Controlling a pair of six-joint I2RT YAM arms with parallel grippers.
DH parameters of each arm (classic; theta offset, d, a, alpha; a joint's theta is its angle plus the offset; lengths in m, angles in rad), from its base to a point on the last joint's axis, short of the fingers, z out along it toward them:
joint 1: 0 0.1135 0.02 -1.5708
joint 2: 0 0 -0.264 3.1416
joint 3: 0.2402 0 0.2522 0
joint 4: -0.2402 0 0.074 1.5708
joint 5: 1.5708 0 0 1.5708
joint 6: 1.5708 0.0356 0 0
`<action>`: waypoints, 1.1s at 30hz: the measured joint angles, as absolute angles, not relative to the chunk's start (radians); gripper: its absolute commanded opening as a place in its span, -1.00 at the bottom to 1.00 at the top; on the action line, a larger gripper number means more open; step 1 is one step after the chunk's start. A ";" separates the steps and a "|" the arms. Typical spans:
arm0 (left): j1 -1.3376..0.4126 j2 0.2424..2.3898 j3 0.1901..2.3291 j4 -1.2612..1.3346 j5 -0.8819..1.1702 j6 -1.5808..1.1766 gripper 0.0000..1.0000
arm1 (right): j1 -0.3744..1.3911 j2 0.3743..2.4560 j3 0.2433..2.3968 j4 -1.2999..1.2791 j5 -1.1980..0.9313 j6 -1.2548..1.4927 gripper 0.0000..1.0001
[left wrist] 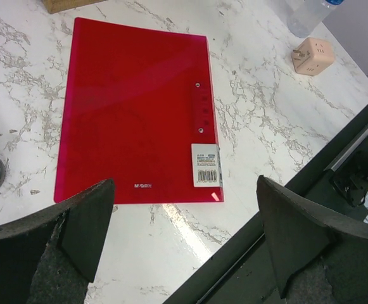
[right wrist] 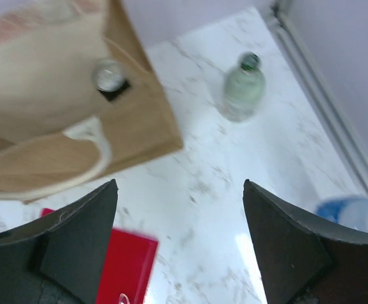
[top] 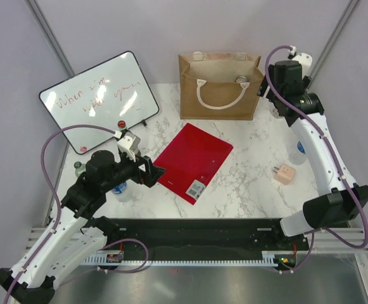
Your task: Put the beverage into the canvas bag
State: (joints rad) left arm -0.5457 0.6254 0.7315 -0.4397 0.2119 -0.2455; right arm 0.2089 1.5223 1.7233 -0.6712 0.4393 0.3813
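Note:
The canvas bag (top: 218,88) stands upright at the back of the table, tan with a white loop handle. A silver-topped can (top: 241,79) sits inside it at the right end; the right wrist view also shows the can (right wrist: 107,75) inside the bag (right wrist: 76,126). My right gripper (top: 264,88) hovers just right of the bag's rim; its jaws stand wide open and empty in the right wrist view (right wrist: 178,183). My left gripper (top: 152,171) is open and empty over the near edge of a red folder (left wrist: 139,107).
The red folder (top: 193,161) lies mid-table. A whiteboard (top: 98,98) leans at the back left. A pink cube (top: 285,173) and a blue-capped bottle (top: 298,152) are on the right. A green-capped bottle (right wrist: 242,95) stands right of the bag. Bottles (top: 120,189) sit by my left arm.

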 measured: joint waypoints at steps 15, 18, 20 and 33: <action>-0.546 0.583 0.731 -0.439 0.223 -0.246 1.00 | -0.070 1.282 1.399 -0.855 0.643 0.432 0.88; -0.546 0.575 0.731 -0.439 0.223 -0.246 1.00 | -0.115 1.276 1.353 -0.851 0.620 0.425 0.84; -0.546 0.574 0.731 -0.439 0.223 -0.246 1.00 | -0.140 1.286 1.314 -0.817 0.567 0.411 0.83; -0.546 0.577 0.731 -0.439 0.224 -0.246 1.00 | -0.174 1.438 1.206 -0.667 0.465 0.363 0.75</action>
